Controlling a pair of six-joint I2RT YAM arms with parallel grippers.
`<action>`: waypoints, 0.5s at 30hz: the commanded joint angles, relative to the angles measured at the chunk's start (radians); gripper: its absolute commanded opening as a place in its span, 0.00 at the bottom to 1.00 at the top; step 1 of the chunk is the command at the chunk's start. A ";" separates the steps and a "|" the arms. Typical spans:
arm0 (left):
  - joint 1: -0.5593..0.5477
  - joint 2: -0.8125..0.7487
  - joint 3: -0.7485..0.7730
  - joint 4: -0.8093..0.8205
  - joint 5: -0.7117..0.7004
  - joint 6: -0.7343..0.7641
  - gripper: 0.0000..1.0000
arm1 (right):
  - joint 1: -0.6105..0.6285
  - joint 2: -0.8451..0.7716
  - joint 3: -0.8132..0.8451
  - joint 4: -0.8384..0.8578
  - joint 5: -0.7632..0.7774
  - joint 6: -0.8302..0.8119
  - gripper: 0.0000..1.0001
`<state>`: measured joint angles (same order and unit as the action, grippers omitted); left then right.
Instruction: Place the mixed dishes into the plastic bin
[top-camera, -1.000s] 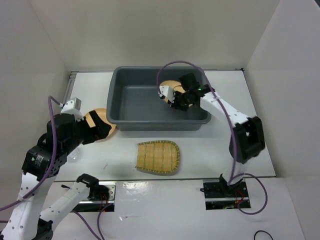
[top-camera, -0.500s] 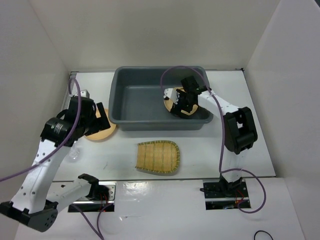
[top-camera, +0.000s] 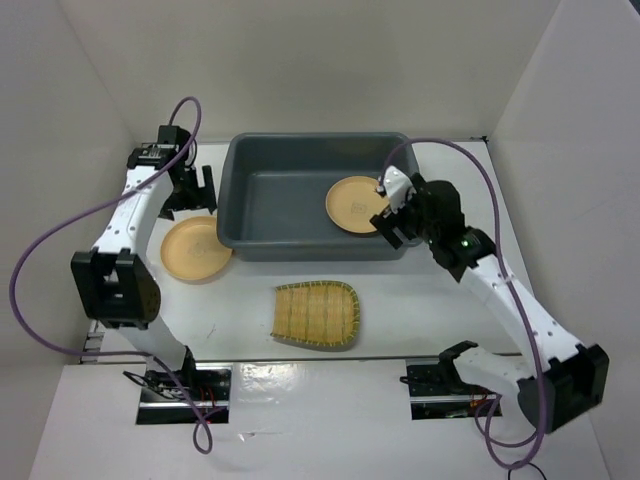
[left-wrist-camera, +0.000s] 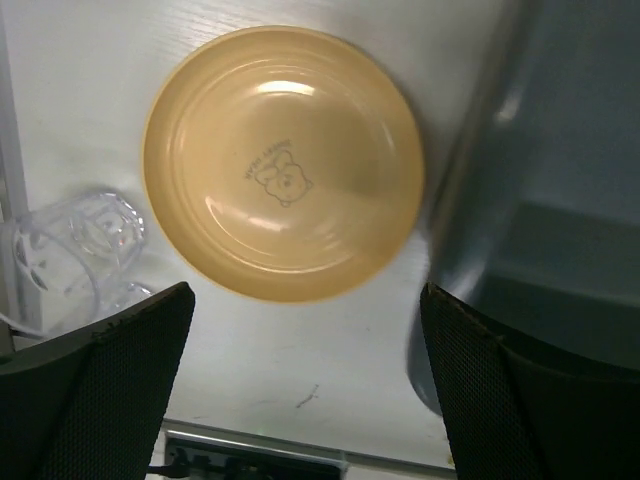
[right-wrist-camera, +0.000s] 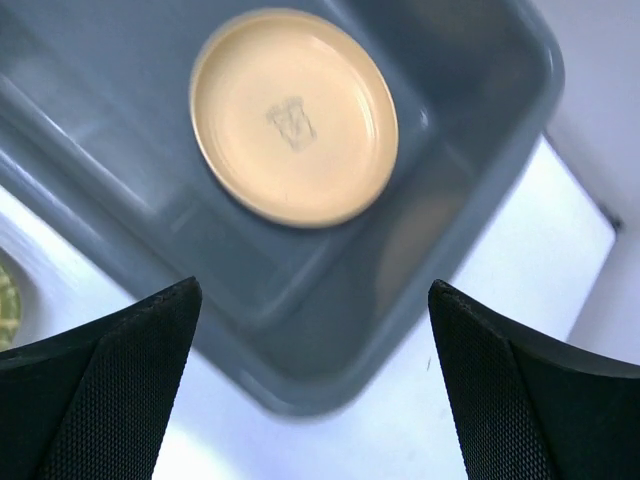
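My right gripper (right-wrist-camera: 312, 290) spread wide and empty over the near right corner of the plastic bin (top-camera: 300, 245), one plate (right-wrist-camera: 293, 117) flat inside, my left gripper (left-wrist-camera: 305, 300) likewise unclenched above the second plate (left-wrist-camera: 283, 163) left of the bin, glass cup (left-wrist-camera: 75, 245) beside it, bamboo tray (top-camera: 316, 313) nearer.

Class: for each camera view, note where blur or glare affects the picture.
Left wrist view: plastic bin wall smeared; the plate outside it sharp, with a glare patch. Right wrist view: the plate inside and its print soft. Top external view: crisp, with glare on the glossy near strip.
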<state>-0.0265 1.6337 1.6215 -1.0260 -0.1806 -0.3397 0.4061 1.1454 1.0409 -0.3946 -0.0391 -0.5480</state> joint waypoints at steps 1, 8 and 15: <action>0.068 0.089 0.038 0.010 0.036 0.160 1.00 | -0.013 -0.120 -0.125 0.095 0.117 0.088 0.98; 0.183 0.215 0.156 0.066 0.070 0.301 0.87 | -0.013 -0.392 -0.335 0.171 0.113 0.167 0.98; 0.157 0.399 0.227 0.075 -0.010 0.377 0.81 | -0.013 -0.343 -0.315 0.082 0.110 0.145 0.98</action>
<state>0.1337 1.9644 1.8160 -0.9558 -0.1860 -0.0334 0.3866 0.7605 0.6975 -0.3256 0.0467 -0.4286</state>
